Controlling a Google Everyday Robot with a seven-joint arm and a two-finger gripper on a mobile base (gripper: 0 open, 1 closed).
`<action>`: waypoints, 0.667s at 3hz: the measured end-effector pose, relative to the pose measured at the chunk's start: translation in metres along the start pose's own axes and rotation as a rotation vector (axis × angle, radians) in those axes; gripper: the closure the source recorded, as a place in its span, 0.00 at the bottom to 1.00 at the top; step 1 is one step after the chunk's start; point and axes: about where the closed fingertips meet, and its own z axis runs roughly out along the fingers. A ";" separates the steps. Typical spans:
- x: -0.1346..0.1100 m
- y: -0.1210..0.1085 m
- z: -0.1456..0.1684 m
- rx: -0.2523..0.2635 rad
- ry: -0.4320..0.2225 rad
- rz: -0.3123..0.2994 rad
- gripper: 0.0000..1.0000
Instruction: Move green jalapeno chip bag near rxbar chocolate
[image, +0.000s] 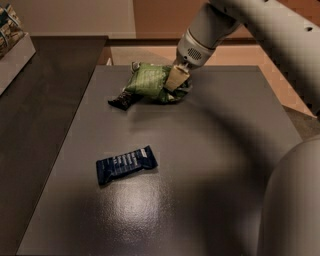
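Note:
The green jalapeno chip bag (150, 81) lies at the far middle of the dark table, crinkled, its left end touching or overlapping the rxbar chocolate (122, 100), a small black bar that sticks out at the bag's lower left. My gripper (176, 83) comes down from the upper right and is opening at the bag's right end, with a tan finger (174, 78) showing over the bag. The bag rests on or just above the tabletop.
A dark-blue-wrapped bar with a white end (126, 164) lies at the table's front left. A grey table (210, 165) holds everything. A second dark counter (35, 115) with a box of packets (11, 30) stands to the left. My arm crosses the right side.

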 end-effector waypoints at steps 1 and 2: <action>-0.001 0.000 0.002 -0.002 -0.001 -0.002 0.38; -0.002 0.000 0.005 -0.005 -0.001 -0.003 0.14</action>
